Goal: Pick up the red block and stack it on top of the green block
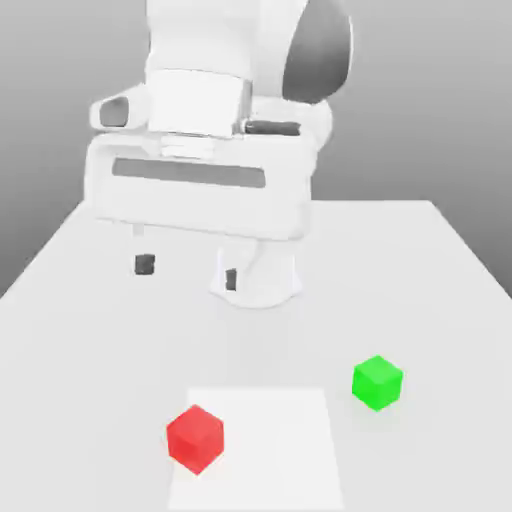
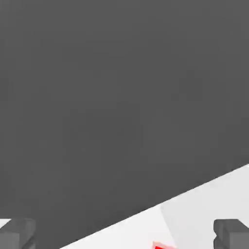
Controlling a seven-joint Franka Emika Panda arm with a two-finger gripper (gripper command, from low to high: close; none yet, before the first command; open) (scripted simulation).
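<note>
Hanging well above the pale worktop (image 1: 440, 310), the claw (image 1: 188, 271) was released, its two dark fingertips (image 1: 145, 264) spread apart with nothing between them. The whole hand looked a bit tilted in the exterior view, sort of sloping down to that view's right.

The red block (image 1: 195, 440) sat lower than the claw and well out toward the camera, pretty much straight in front of it. It was over the left edge of a bright white square (image 1: 275, 455) on the worktop, as the exterior view had it, with one corner aimed at the camera. The green block (image 1: 377, 383) was also lower and camera-side of the claw, but way off to the exterior view's right, resting just beyond the square. The two blocks were well apart, so no stack yet, folks. The hand view caught only a sliver of red, between the spread fingertips' sides.
</note>
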